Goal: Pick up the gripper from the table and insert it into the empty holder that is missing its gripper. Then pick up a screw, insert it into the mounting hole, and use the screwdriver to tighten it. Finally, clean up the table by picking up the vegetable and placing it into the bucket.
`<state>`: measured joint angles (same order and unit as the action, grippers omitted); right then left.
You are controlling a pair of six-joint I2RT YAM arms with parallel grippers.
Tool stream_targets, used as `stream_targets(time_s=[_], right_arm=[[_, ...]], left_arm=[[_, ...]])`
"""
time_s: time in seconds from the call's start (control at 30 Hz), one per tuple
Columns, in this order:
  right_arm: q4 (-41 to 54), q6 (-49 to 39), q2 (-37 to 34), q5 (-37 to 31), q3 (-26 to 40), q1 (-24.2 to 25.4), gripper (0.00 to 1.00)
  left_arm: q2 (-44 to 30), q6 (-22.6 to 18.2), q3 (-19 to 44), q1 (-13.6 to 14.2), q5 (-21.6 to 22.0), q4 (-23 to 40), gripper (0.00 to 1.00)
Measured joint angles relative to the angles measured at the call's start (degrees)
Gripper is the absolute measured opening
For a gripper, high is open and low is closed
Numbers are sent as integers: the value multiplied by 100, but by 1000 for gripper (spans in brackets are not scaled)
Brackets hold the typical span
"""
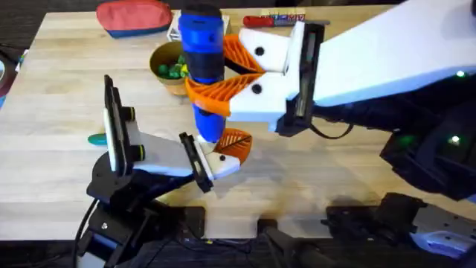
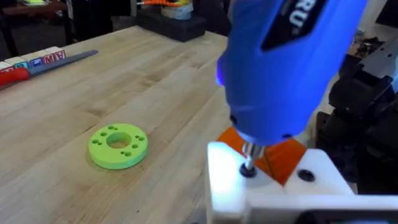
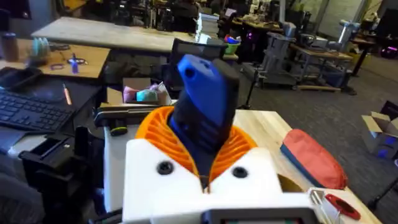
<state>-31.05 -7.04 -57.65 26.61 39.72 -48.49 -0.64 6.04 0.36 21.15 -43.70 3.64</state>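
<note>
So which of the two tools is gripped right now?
The thick blue screwdriver, clamped upright between the right gripper's orange pads with its bit on a screw. The thin red-handled knife lies untouched at the table's far edge.

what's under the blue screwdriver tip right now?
The screwdriver bit sits on a dark screw in the white holder, with the orange gripper just behind it. The bit covers the screw head, so seating is hidden.

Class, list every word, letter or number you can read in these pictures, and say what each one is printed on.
"RU": large white letters, cut off at the picture's edge, on the blue screwdriver.
"AM": on the printed strip lying on the table; the rest of it is too blurred to read.
No other text is legible.
</note>
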Motion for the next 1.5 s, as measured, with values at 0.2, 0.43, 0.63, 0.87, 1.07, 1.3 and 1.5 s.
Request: stream_targets(time_s=[0.2, 0.43, 0.63, 0.87, 1.07, 1.3, 1.5], right_arm=[[-1, -77, 0, 0, 0, 0, 7], [109, -95, 0, -2, 0, 0, 7], [155, -95, 4, -2, 0, 2, 7], [149, -95, 4, 0, 0, 0, 7], [-530, -98, 13, 0, -26, 2, 7], [-1031, -109, 480, -9, -26, 539, 7], [37, -676, 344, -26, -26, 1409, 7]], left_arm=[[2, -1, 0, 0, 0, 0, 14], [0, 0, 0, 0, 0, 0, 14], [0, 2, 0, 0, 0, 2, 14], [0, -2, 0, 4, -2, 0, 14], [0, -1, 0, 9, 0, 0, 14], [0, -2, 0, 9, 0, 0, 14], [0, -2, 0, 9, 0, 0, 14]])
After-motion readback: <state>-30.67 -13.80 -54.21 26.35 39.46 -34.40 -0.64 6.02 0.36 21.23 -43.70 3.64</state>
